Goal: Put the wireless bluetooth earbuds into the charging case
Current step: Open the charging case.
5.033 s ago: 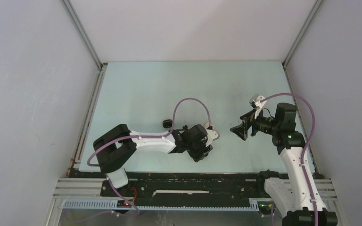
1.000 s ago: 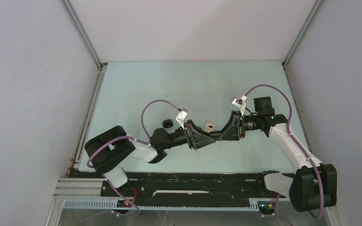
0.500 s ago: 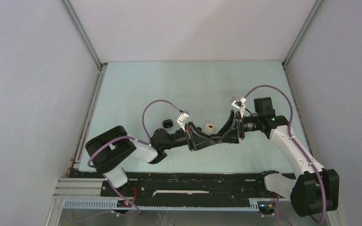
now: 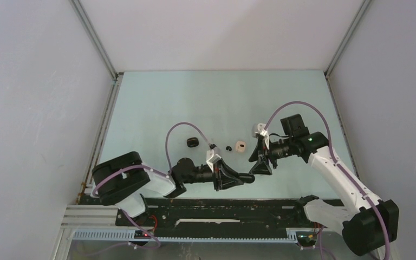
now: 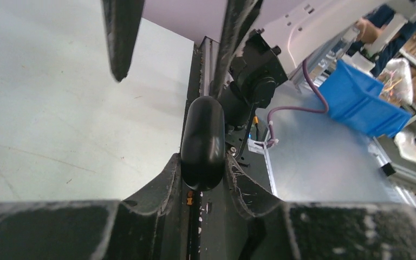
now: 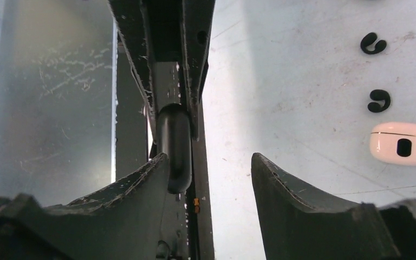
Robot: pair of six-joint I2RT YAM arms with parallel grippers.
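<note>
Handling: the tiny glossy black curled earbuds point(image 6: 379, 101) look light, rigid and slippery; a pinch across the thicker bud end seems safest.
Where: both lie loose on the pale bench point(image 6: 303, 65), near a whitish-beige pebble case point(image 6: 402, 143).
Left end effector point(image 5: 202, 161): clamped on a black rounded charging case point(image 5: 202, 124).
Right end effector point(image 6: 211, 160): spread wide, empty, one finger beside that black case.
</note>
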